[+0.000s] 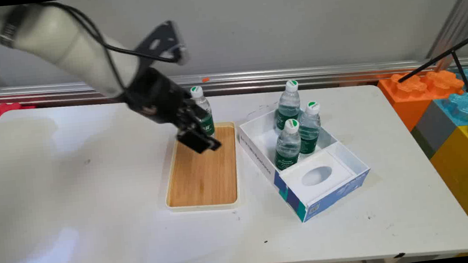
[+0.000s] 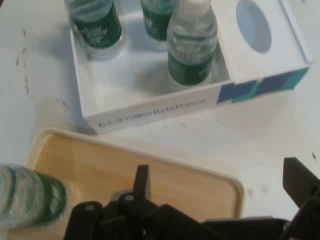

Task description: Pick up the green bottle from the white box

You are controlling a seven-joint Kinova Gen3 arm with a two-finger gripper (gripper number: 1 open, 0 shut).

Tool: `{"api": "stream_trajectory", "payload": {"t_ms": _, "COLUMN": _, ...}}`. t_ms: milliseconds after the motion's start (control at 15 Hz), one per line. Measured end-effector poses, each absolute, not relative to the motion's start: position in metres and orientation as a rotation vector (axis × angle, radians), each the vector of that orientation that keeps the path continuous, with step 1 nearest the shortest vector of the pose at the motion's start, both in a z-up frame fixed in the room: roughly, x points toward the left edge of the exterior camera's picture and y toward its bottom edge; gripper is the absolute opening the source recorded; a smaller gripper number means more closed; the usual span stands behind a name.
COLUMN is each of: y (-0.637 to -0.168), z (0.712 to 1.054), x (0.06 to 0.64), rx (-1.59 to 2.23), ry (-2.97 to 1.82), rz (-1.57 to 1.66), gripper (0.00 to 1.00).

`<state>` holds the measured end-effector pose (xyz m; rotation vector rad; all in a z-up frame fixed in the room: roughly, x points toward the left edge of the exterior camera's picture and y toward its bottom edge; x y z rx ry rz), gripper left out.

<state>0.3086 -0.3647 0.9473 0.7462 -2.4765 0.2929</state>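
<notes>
Table (image 1: 97,230): white; everything else is placed on it, and places below are given relative to the tray.
Box (image 1: 350,161): an open white carton with blue and teal corners is set just right of the tray, apart from it; three bottles (image 1: 287,145) are stood upright in its far compartment, and a white insert with an oval hole fills its near part.
Tray (image 1: 202,182): a cream rim and a wooden floor are seen; its long axis runs from near to far.
Gripper (image 1: 202,141): it is hung over the tray's far end, tilted down toward the wooden floor; the fingers (image 2: 142,181) are spread apart and nothing is held between them.
Bottle (image 1: 201,109): one clear bottle with a green label and white cap is stood upright at the tray's far end.
Key relation: this bottle lies just beside and behind the gripper, at the left edge of the hand view (image 2: 30,197), outside the gap between the fingers; its long axis is vertical.
</notes>
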Motion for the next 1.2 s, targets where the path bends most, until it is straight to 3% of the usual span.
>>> {"api": "stream_trajectory", "payload": {"t_ms": 600, "y": -0.423, "z": 0.873, "x": 0.223, "rx": 0.695, "ry": -2.422, "rz": 0.306, "gripper": 1.0}}
{"api": "stream_trajectory", "payload": {"t_ms": 1200, "y": -0.46, "z": 0.815, "x": 0.184, "rx": 0.68, "ry": -2.407, "rz": 0.339, "gripper": 1.0}}
